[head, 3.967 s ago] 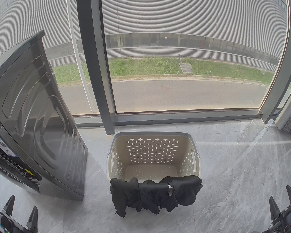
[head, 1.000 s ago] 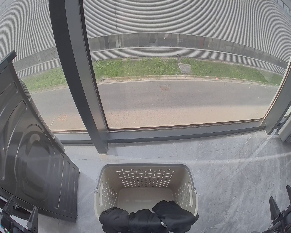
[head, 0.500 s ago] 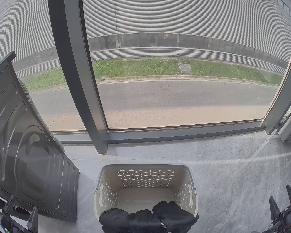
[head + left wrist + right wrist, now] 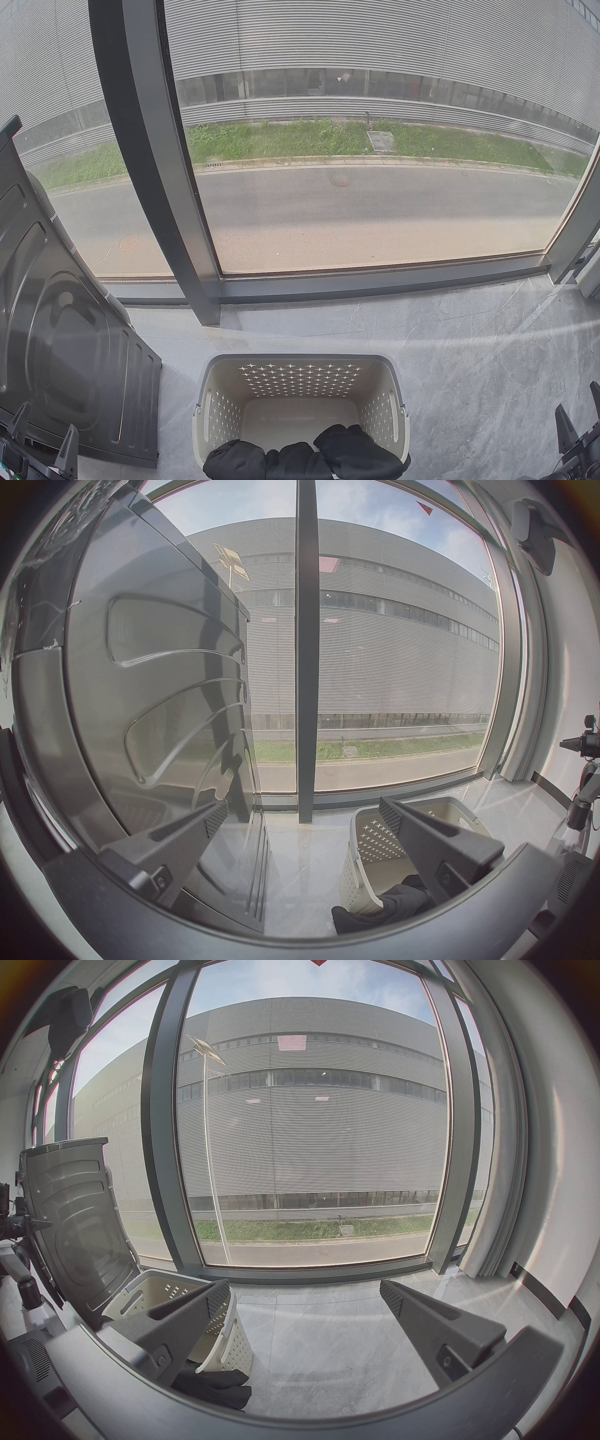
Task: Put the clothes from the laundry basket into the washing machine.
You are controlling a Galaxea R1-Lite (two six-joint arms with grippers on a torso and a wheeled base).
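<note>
Both wide open and empty, left gripper and right gripper; black clothes lie draped over the near rim of the laundry basket, beside the washing machine. Best come straight down and pinch a thick fold. Head view gives the bare basket floor, right wrist view adds cloth drooping down the outer wall

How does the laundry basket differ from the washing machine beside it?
The laundry basket is pale cream with star-shaped holes; the washing machine is dark grey with solid moulded panels. The basket is low and open-topped; the machine stands much taller. The basket carries black clothes on its near rim; the machine shows none. Both stand on the grey floor by the window.
</note>
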